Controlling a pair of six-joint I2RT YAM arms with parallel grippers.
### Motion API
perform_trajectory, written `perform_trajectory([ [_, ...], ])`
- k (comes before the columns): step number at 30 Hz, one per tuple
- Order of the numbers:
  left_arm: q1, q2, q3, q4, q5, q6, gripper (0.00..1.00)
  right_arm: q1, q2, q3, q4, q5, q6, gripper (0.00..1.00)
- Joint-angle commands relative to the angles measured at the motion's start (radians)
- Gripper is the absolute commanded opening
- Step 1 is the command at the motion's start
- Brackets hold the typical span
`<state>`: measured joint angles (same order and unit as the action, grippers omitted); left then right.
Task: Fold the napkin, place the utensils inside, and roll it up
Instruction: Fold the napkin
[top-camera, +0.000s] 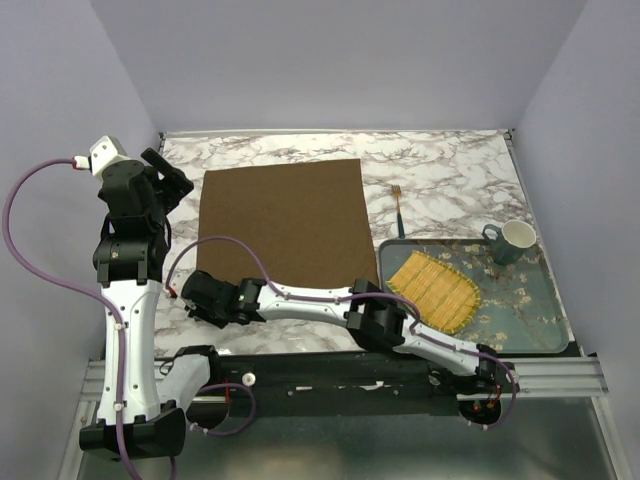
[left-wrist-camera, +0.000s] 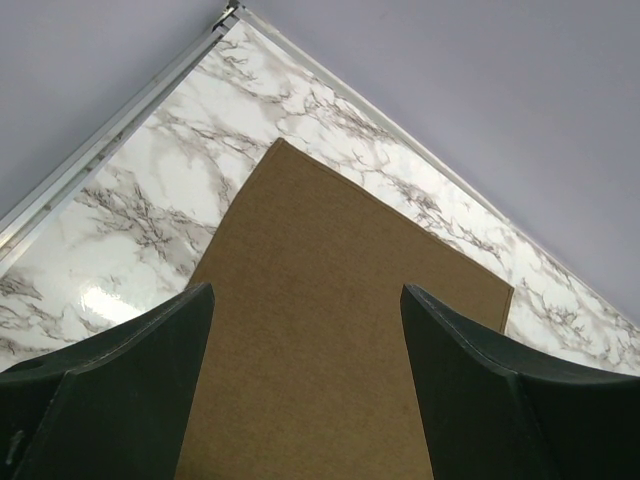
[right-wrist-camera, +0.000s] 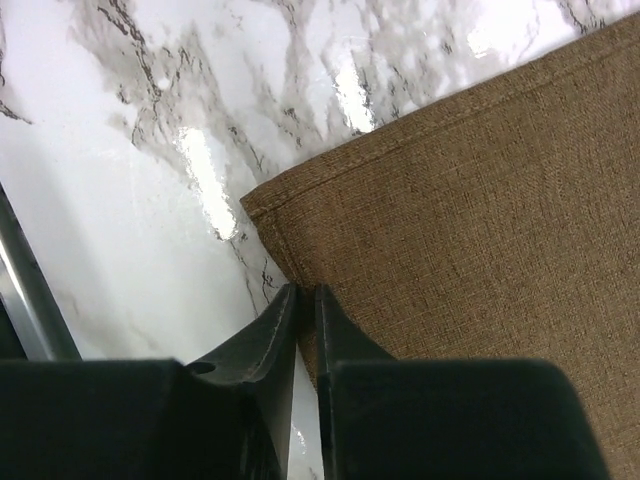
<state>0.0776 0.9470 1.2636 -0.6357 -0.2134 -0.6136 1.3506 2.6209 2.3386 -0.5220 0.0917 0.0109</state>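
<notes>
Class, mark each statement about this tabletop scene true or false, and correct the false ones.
1. The napkin lies flat and unfolded on the table. True.
2. The fork rests on the napkin. False: it lies on the table to the napkin's right, apart from it.
3. The mug stands on the tray. True.
4. The left gripper is shut. False: it is open, above the napkin.
5. The yellow mat lies under the napkin. False: it lies on the tray.
</notes>
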Motion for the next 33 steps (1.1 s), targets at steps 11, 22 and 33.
perform_trajectory([
  [11,0.013,0.067,0.013,0.044,0.012,0.110,0.87,-0.292,-0.455,-0.478,0.316,-0.498,0.516,0.01],
  [22,-0.010,0.424,-0.015,0.244,0.264,0.014,0.85,-0.710,-0.527,-0.728,0.386,-0.748,0.531,0.01],
  [33,-0.058,0.768,0.126,0.337,0.374,-0.067,0.83,-0.930,-0.408,-0.616,0.324,-0.799,0.471,0.05],
])
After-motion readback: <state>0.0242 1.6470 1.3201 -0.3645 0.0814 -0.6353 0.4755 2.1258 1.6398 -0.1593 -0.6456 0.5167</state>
